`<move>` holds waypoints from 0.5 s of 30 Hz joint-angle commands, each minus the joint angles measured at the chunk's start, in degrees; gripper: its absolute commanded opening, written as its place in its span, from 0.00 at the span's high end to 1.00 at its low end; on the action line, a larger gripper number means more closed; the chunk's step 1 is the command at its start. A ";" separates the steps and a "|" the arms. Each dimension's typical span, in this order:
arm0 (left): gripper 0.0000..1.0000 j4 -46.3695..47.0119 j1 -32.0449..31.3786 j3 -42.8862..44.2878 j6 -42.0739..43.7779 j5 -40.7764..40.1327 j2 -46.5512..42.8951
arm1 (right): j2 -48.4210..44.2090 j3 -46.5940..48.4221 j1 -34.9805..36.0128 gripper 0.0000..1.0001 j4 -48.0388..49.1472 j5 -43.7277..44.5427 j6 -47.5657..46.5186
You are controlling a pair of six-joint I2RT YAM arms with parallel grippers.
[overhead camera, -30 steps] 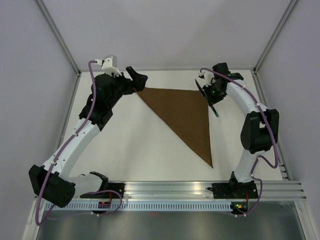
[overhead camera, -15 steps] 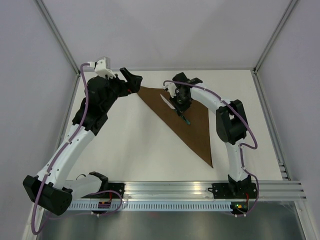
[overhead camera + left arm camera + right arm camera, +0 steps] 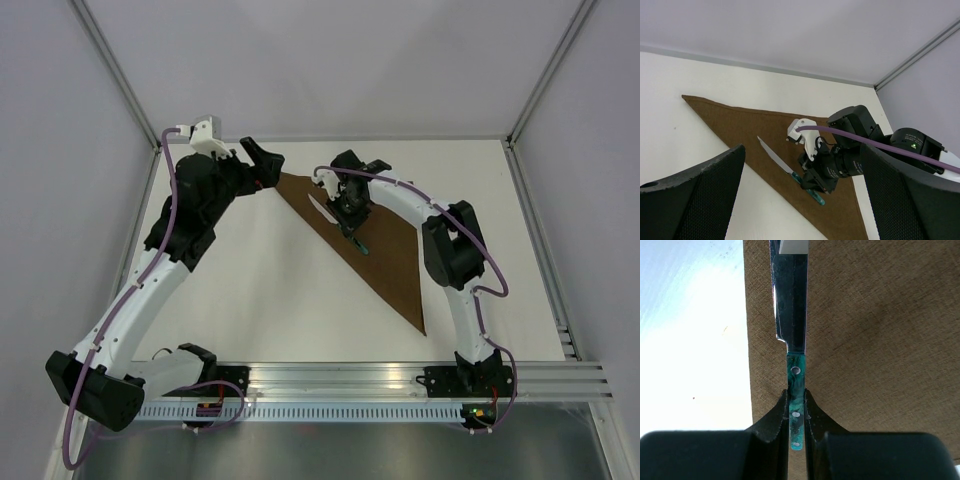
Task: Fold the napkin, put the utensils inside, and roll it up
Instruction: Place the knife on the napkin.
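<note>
The napkin (image 3: 385, 225) lies folded into a triangle near the middle of the worktop (image 3: 250, 290). Its long edge runs from the far-left tip down toward the near-right tip.

Our right claw (image 3: 350, 215) is clamped narrow on the teal handle of the knife (image 3: 323, 207) and holds it over the cloth. What matters for the coming move is how the knife lines up with that long edge. The knife's long axis runs parallel to the edge and just inside it, with the blade pointing toward the far-left tip and the handle end toward the near-right tip. We cannot tell whether the blade touches the fabric or hangs just above it.

Our left claw (image 3: 265, 163) hovers by the far-left tip of the napkin with its fingers spread wide, gripping nothing. It sits apart from the knife, so the right arm is the nearer one.

There is no container here. The napkin is what will wrap the knife, and nothing rests loose on it yet. We judge that the next move is to lower the knife and release it in this same line.
</note>
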 commanded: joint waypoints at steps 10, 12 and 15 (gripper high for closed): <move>0.00 -0.43 0.35 -1.12 1.18 -0.56 -1.67 | 1.66 -0.11 2.99 1.00 0.18 1.13 4.48; 0.00 -0.35 0.35 -1.21 1.26 -0.65 -1.67 | 2.10 -0.11 3.08 1.00 0.18 1.04 5.01; 0.00 -0.35 0.35 -1.30 1.35 -0.56 -1.49 | 2.63 -0.54 3.08 1.00 0.53 1.21 5.28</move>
